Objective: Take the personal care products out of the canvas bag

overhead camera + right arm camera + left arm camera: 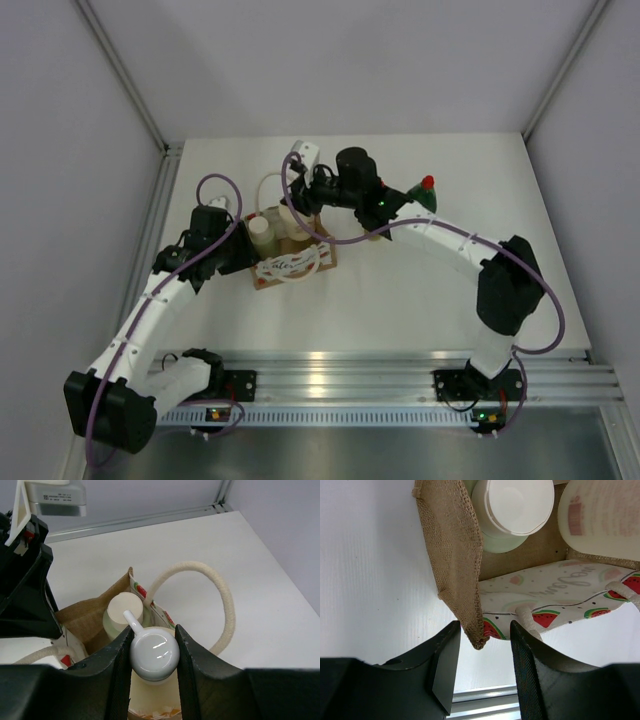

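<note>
A white flat tabletop (400,300) fills the middle. A silver ribbed aluminium rail (350,372) runs along its near edge. Pale grey wall panels (350,60) stand on three sides.

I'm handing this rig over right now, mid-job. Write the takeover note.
Left gripper: fingers straddle a corner of the canvas bag; grip unclear.
Right gripper: shut on the head of the pale yellow pump bottle, which is inside the bag.
White-capped cylinder: in the bag.
Done: dark green bottle is out, on the table.
Left: lift out the pump bottle, then the cylinder.
</note>
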Tool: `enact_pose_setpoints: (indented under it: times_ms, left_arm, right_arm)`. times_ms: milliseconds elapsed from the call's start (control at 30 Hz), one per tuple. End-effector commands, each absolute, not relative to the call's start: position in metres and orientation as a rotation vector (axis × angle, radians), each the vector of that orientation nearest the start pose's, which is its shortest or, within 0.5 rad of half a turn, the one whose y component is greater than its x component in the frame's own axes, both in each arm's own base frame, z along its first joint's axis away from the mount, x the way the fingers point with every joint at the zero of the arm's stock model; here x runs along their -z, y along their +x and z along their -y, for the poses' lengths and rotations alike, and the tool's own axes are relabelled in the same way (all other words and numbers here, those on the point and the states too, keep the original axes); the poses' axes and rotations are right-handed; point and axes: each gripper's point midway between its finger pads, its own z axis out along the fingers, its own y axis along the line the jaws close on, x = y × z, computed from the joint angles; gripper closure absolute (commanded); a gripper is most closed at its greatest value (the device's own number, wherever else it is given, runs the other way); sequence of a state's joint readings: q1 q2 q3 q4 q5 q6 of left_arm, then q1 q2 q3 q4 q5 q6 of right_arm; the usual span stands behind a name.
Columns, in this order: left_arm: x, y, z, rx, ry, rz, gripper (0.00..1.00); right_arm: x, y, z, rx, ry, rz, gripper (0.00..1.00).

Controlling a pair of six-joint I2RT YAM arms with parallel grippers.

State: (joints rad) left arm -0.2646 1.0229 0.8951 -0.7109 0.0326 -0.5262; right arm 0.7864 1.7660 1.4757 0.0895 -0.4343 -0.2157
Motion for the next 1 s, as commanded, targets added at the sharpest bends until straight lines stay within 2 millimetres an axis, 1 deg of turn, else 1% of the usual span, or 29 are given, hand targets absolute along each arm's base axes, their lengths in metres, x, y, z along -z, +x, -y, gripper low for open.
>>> enact_pose_setpoints:
  times_ms: [0,233,267,567,633,700,733,767,800,833,867,900,933,967]
  left_arm:
    - [-0.162,0.255,0.098,0.406,-0.294,-2.408,0.51]
    - [-0.164,0.255,0.097,0.405,-0.297,-2.398,0.51]
    - [-0.164,0.255,0.097,0.404,-0.299,-2.398,0.51]
    - [-0.165,0.254,0.097,0.408,-0.297,-2.397,0.51]
    - [-0.165,0.254,0.098,0.412,-0.294,-2.395,0.51]
    - [-0.166,0.254,0.098,0.413,-0.296,-2.393,0.51]
    - [-0.166,0.254,0.098,0.413,-0.296,-2.393,0.51]
    - [-0.165,0.254,0.097,0.412,-0.298,-2.394,0.51]
    - [-0.165,0.253,0.098,0.414,-0.295,-2.397,0.51]
    - [-0.165,0.253,0.098,0.413,-0.294,-2.397,0.51]
    - [-0.165,0.253,0.098,0.413,-0.294,-2.397,0.51]
    - [-0.165,0.253,0.098,0.414,-0.295,-2.395,0.51]
    - [-0.165,0.253,0.098,0.414,-0.295,-2.395,0.51]
    - [-0.165,0.253,0.098,0.414,-0.295,-2.395,0.51]
  right_arm:
    - [-0.411,0.329,-0.421,-0.745,-0.990,-1.137,1.00]
    - [-0.440,0.321,-0.408,-0.735,-0.944,-1.114,1.00]
    - [-0.447,0.319,-0.404,-0.732,-0.934,-1.106,1.00]
    - [-0.479,0.312,-0.378,-0.688,-0.856,-1.114,1.00]
    - [-0.479,0.314,-0.373,-0.662,-0.839,-1.125,1.00]
    - [-0.483,0.313,-0.365,-0.641,-0.819,-1.128,1.00]
    - [-0.481,0.314,-0.363,-0.633,-0.816,-1.137,1.00]
    - [-0.485,0.314,-0.357,-0.620,-0.800,-1.137,1.00]
    - [-0.480,0.316,-0.354,-0.607,-0.794,-1.152,1.00]
    - [-0.479,0.316,-0.351,-0.599,-0.785,-1.157,1.00]
    - [-0.483,0.315,-0.343,-0.581,-0.761,-1.159,1.00]
    - [-0.474,0.317,-0.340,-0.569,-0.759,-1.178,1.00]
    - [-0.478,0.314,-0.334,-0.563,-0.749,-1.174,1.00]
    - [-0.475,0.314,-0.331,-0.555,-0.745,-1.181,1.00]
